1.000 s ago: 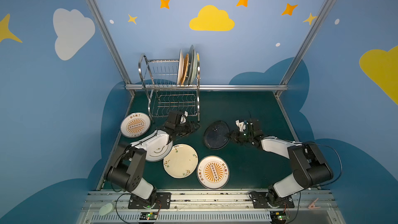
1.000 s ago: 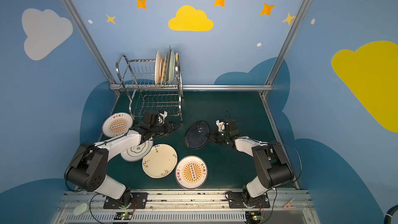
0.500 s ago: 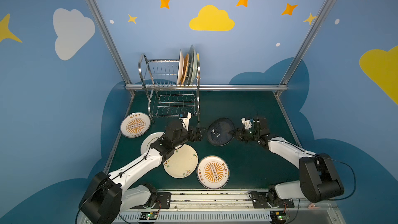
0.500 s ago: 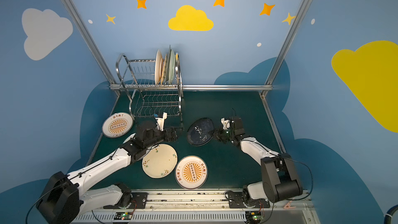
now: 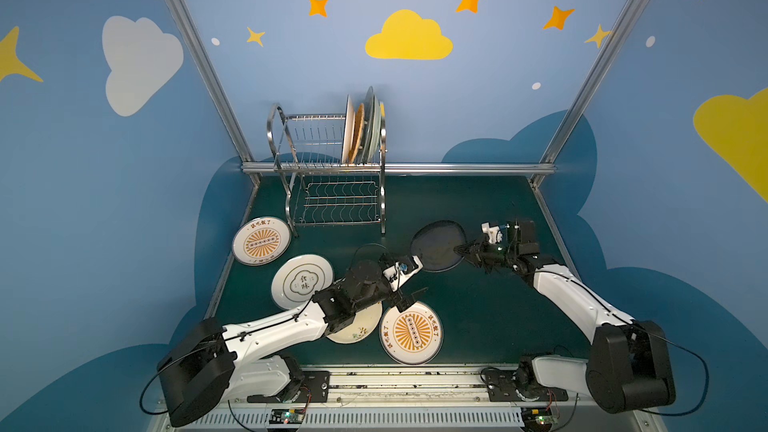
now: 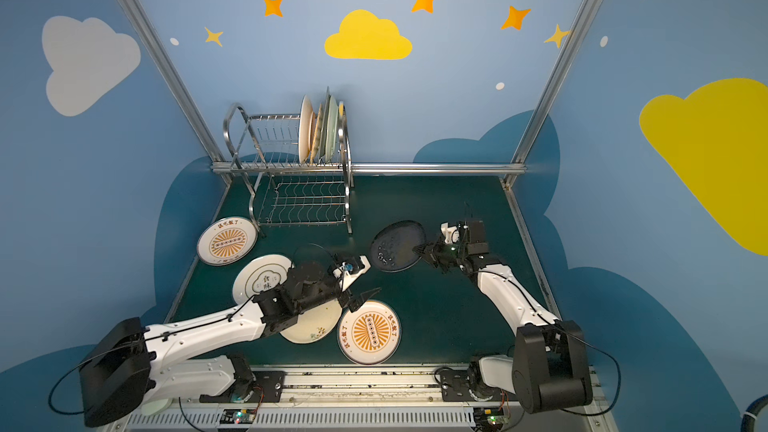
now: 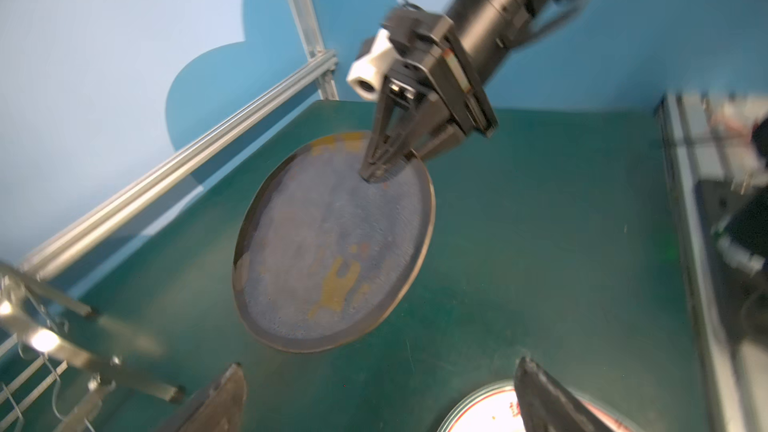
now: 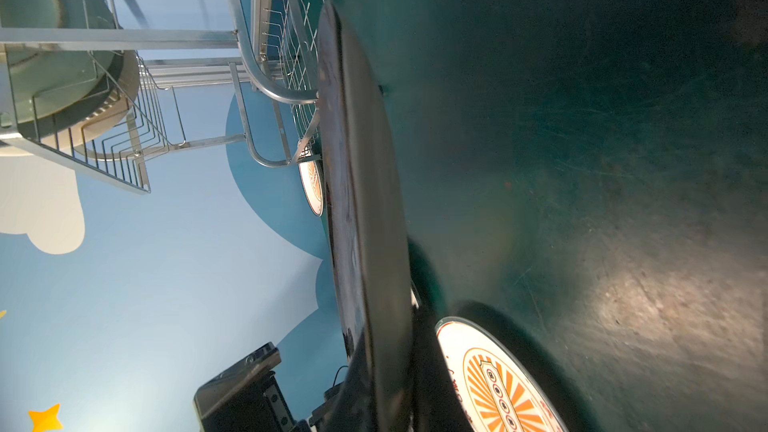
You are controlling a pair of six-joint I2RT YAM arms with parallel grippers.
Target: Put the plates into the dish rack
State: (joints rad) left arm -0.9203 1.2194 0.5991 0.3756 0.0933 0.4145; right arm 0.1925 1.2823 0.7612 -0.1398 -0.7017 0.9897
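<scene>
My right gripper point(image 5: 459, 249) is shut on the rim of the black plate point(image 5: 436, 245), which it holds tilted above the green mat; the left wrist view shows its fingers pinching that plate point(image 7: 332, 243). My left gripper point(image 5: 413, 299) is open and holds nothing, a short way in front of the black plate. It hovers between the cream floral plate point(image 5: 357, 332) and a sunburst plate point(image 5: 411, 332). Another sunburst plate point(image 5: 261, 241) and the cloud-emblem plate point(image 5: 301, 286) lie flat at the left. The dish rack point(image 5: 332, 184) at the back holds several upright plates point(image 5: 361, 130) at the right end of its upper tier.
An aluminium rail point(image 5: 457, 168) runs along the back edge of the mat, with slanted posts at both back corners. The arm bases stand on a metal track point(image 5: 395, 380) at the front. The rack's lower shelf point(image 5: 340, 205) holds nothing.
The left gripper opened wide and moved from beside the rack toward the front and right. The right gripper carried the black plate slightly back and to the right.
</scene>
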